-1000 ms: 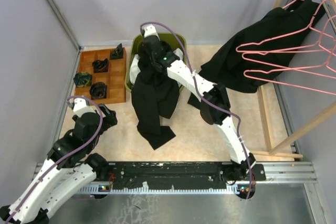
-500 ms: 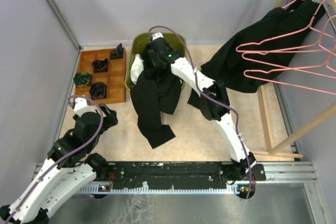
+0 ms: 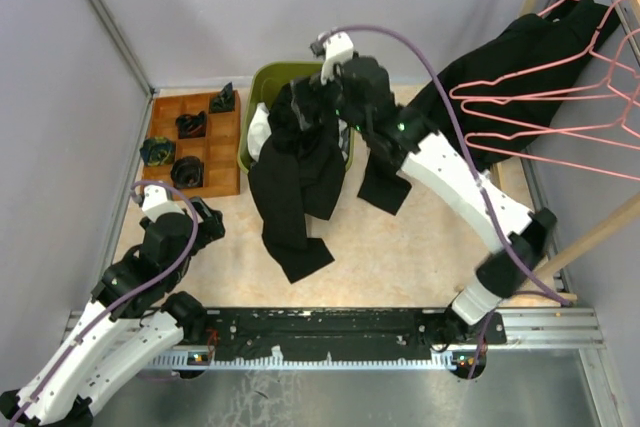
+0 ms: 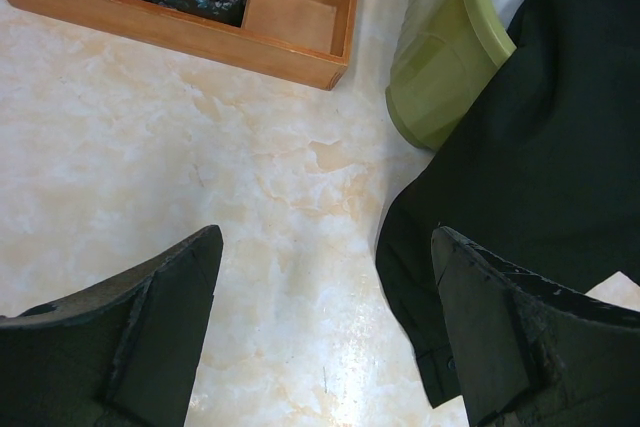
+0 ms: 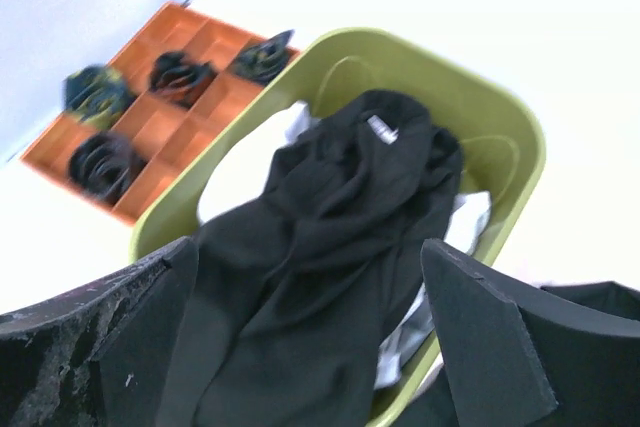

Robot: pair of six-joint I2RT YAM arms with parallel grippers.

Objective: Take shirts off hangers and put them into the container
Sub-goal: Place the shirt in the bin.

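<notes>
Lifted up and back from the green tub (image 3: 265,77) over the last second, the right gripper (image 5: 310,247) has let go and now stands wide open above the black shirt (image 3: 295,187). That shirt lies half in the tub on a white shirt (image 3: 259,131), with the rest draped over the front rim onto the table. 1 second black shirt (image 3: 520,52) hangs among the pink hangers (image 3: 545,117) at right, not yet taken. The left gripper (image 4: 325,237) hovers wide and empty beside the wooden tray (image 3: 225,172).

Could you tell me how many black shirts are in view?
2: one shirt draped over the green tub onto the table; the other shirt on the pink hangers, far right. Others may be hidden.
</notes>
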